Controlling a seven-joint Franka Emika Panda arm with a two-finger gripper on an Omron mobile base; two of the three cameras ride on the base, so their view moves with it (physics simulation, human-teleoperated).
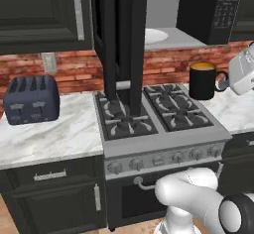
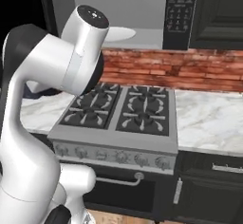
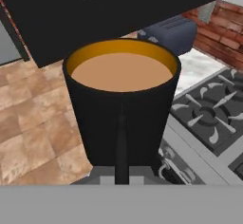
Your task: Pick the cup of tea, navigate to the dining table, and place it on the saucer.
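Already the pincer point(image 3: 121, 182) is clenched on the handle of the cup of tea point(image 1: 203, 81), lifted at 3 o'clock of the stove point(image 1: 158, 114); driving and placing remain.

Cup of tea point(image 1: 203, 81): small black mug, upright, handle twd right in left base view, orange inner rim, full w/ brown tea. Raised off counter, right of the burners, in front of brick wall. Level, no spill.

A kitchen: gas stove point(image 1: 156, 111), toaster point(image 1: 31, 99), microwave point(image 2: 182, 14), brick backsplash point(image 2: 190, 71).
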